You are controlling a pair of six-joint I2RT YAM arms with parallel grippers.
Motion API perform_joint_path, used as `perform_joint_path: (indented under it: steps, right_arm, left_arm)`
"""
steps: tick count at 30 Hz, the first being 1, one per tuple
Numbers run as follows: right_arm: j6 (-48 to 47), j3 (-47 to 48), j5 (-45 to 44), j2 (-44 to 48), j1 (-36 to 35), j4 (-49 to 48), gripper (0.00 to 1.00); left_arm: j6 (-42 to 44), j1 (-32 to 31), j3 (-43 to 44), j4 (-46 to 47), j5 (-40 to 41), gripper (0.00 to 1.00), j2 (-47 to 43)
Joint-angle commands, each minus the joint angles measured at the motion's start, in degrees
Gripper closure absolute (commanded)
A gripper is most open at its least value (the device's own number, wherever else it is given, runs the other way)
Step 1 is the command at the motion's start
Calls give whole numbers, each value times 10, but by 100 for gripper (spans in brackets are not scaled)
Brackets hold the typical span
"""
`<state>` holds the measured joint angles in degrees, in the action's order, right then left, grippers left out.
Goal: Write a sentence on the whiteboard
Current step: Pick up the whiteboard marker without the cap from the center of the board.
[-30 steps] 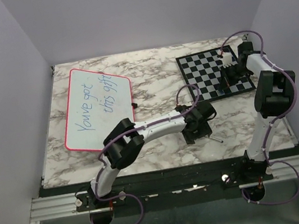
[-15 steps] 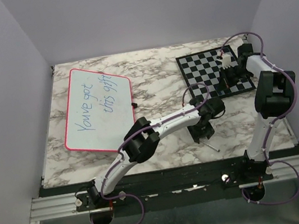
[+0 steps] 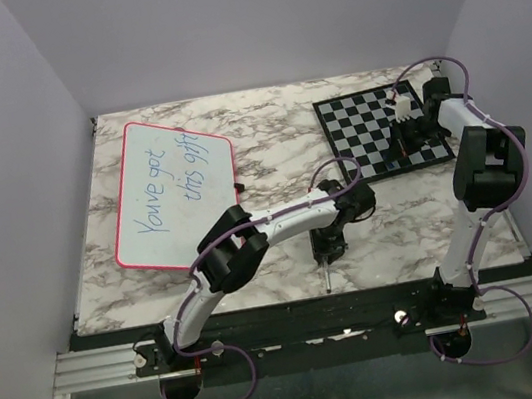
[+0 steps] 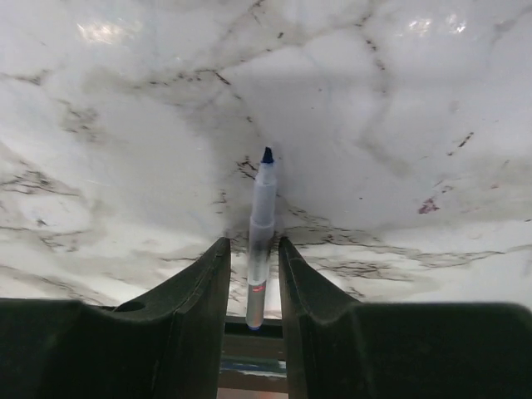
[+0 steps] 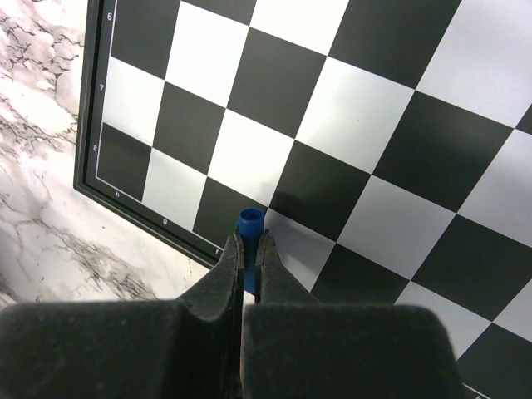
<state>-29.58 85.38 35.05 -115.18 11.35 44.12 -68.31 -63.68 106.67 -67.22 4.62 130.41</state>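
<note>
The sentence (image 3: 170,179) stands in blue, two lines, on the whiteboard (image 3: 213,213) at the far left of the marble table (image 3: 270,158); I judge the writing done, with only marker handling left. My left gripper (image 4: 253,243) straddles the uncapped marker (image 4: 262,208) lying on bare marble, jaws part spread, with a slim gap on either side. My right gripper (image 5: 249,241) pinches a small blue cap (image 5: 250,221) over the chessboard (image 5: 357,108), well apart from marker and whiteboard.

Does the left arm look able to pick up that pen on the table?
Probably yes: the pen lies on the table right between the left pincer's open fingers, with nothing in the way.
</note>
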Motion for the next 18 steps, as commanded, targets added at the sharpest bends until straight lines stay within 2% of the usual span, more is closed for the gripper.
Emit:
perform_joint_path:
  steps: [1, 6, 7, 10, 13, 15, 18]
  right_arm:
    - [-5, 3, 11, 2, 2, -7, 100]
    - [-10, -13, 15, 25, 2, -2, 99]
    - [-13, -14, 14, 28, 2, -1, 99]
    - [-17, -24, 16, 43, 2, 4, 99]
    - [-21, -30, 18, 54, 2, 7, 99]
    - [-22, -31, 20, 58, 2, 8, 99]
    - [-21, -29, 21, 58, 2, 9, 100]
  left_arm:
    - [129, 9, -75, 39, 84, 63, -1]
    - [266, 15, -149, 126, 102, 65, -49]
    - [295, 17, -180, 142, 99, 62, -60]
    - [330, 33, -242, 208, 38, 50, -104]
    - [332, 44, -294, 263, -23, 47, -139]
    - [319, 44, -317, 292, -41, 50, -161]
    - [299, 44, -361, 332, -87, 60, -176]
